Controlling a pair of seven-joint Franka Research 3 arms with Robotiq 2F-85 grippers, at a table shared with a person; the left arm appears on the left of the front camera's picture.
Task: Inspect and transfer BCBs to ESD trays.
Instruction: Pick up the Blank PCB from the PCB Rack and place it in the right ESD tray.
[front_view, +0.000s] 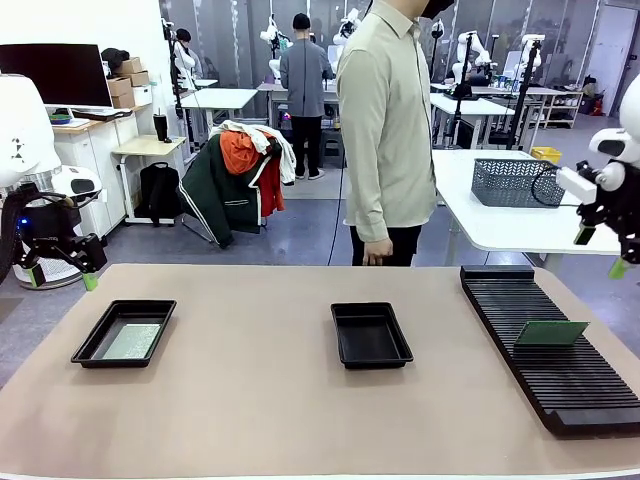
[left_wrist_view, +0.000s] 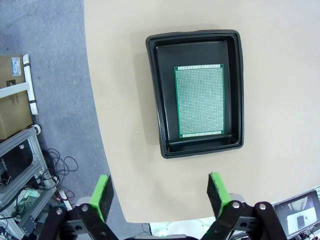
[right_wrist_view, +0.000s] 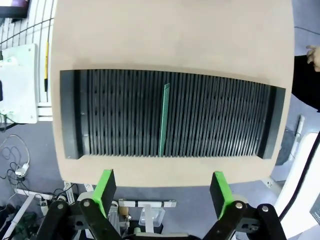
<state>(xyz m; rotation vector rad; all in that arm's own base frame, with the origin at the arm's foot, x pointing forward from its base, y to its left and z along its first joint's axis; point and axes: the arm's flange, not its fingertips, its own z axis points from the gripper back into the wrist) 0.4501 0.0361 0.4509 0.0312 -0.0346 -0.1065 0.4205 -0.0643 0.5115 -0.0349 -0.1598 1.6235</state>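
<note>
at the tabletop's right one bcb stands in the slotted rack, a second bcb lies in the left esd tray — left claw and right claw both spread, empty — next you'd pinch the racked one for the middle tray.

tray: glossy black plastic | table: matt, smooth | rack: matt ribbed plastic

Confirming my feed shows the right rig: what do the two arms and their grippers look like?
The left arm and right arm have rounded white shells. The left gripper and right gripper are black linkages with silver bolts and bright green rectangular pads. A black cable loops by the right wrist.
</note>
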